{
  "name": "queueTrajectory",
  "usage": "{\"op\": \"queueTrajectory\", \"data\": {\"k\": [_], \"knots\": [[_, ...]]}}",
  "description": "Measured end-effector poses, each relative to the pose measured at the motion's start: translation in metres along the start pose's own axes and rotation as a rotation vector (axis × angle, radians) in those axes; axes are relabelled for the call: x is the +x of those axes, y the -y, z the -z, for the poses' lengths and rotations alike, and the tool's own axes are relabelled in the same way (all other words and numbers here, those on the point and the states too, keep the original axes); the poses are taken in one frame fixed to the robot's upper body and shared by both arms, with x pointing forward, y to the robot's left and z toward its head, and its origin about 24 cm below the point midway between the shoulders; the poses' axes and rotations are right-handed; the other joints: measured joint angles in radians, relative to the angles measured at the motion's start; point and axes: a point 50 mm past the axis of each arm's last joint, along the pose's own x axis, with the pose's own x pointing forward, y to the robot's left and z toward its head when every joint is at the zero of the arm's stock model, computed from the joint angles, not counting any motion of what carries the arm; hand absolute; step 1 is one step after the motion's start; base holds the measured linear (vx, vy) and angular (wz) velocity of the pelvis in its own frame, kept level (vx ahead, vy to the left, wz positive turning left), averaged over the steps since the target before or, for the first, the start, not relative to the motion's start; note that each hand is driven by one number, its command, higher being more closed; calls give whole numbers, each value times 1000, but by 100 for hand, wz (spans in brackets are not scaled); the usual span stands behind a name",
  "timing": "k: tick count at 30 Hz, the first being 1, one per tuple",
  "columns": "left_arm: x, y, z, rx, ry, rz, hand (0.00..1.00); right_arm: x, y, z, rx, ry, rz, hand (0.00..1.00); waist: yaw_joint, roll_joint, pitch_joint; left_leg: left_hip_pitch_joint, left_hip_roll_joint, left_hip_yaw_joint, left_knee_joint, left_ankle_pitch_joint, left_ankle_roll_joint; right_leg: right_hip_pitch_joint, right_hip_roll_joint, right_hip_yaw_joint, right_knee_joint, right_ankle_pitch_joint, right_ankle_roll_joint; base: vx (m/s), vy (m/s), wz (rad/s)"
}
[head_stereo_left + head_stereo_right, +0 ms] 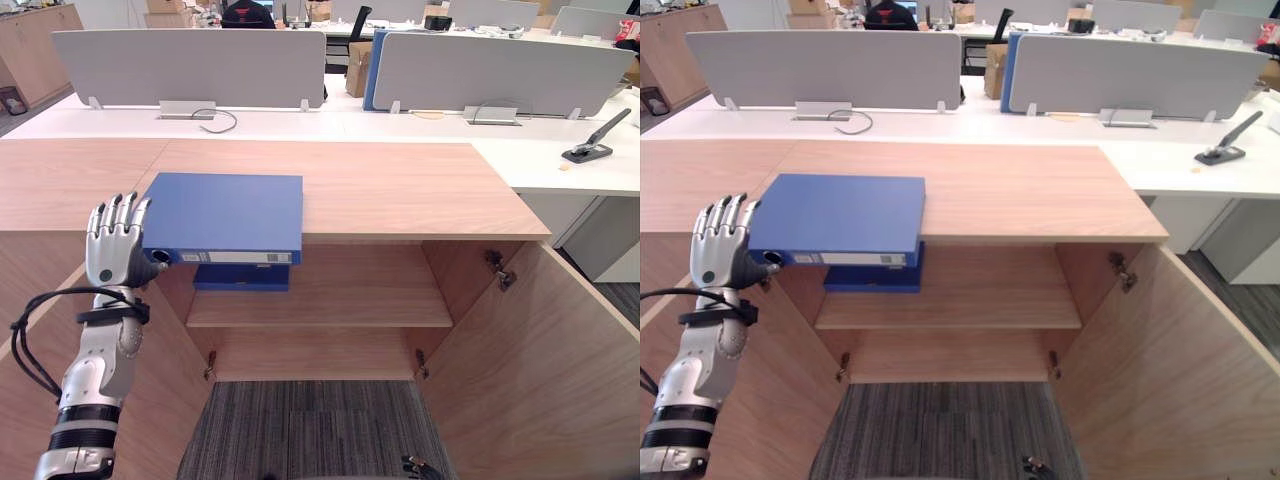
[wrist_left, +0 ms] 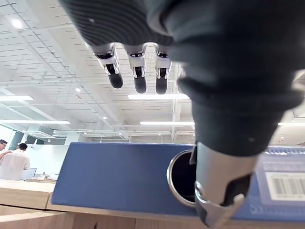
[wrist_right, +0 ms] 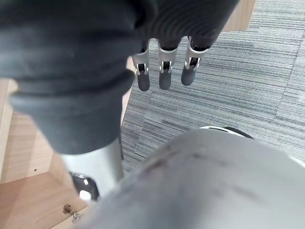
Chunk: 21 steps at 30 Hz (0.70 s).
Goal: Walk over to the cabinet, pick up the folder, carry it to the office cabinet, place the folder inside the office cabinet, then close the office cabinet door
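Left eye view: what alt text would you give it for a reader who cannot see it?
A blue folder lies flat on a wooden cabinet, overhanging its front edge, with the robot's left hand raised open-fingered at the folder's left spine corner. The cabinet doors stand open on a shelf; white desks with grey dividers lie behind.

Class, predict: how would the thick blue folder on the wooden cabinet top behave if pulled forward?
The thick blue folder probably stays stiff: its cover lies flat. Overhanging the edge of the wooden cabinet top, it could tip forward.
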Motion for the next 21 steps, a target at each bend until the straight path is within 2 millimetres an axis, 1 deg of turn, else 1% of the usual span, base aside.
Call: {"op": "queueTrajectory", "data": {"k": [4, 7, 11, 16, 17, 20, 21], "knots": [[1, 8, -3, 2, 19, 38, 0, 0, 0, 0, -1, 0, 1, 0, -3, 2, -2, -1, 0, 0, 0, 0, 0, 0, 1, 0, -2, 0, 0, 0, 0, 0], [0, 14, -13, -8, 87, 76, 0, 0, 0, 0, -2, 2, 2, 0, -9, 4, -3, -1, 0, 1, 0, 0, 0, 0, 2, 1, -3, 0, 0, -22, -9, 0], [2, 21, -21, -13, 123, 109, 0, 0, 1, 0, -4, 3, 3, 0, -13, 7, -5, -1, 1, 1, 0, 0, 0, 0, 2, 1, -3, 1, -1, -26, -6, 0], [6, 30, -29, 15, 209, 178, 0, 0, 1, -1, -5, 7, 5, 0, -29, 10, -6, 1, 1, 4, 0, 0, 0, 0, 2, 6, -1, 2, 0, 0, 0, -1], [6, 32, -30, 18, 218, 193, 100, 0, 1, -1, -5, 7, 5, 0, -30, 11, -7, 2, 2, 7, 0, 0, -1, -1, 3, 10, -2, 2, 0, 0, 0, -9], [5, 37, -28, 22, 213, 213, 100, 0, 1, -1, -5, 8, 6, 0, -36, 11, -7, 2, 4, 17, 0, -2, -2, -6, 5, 19, -2, 4, 0, -10, -1, -8], [10, 34, -29, 21, 214, 193, 100, 0, 1, 0, -4, 4, 6, 0, -36, 11, -7, 2, 5, 17, 0, -2, -3, -6, 5, 19, -2, 4, -1, -30, -5, -4]]}}
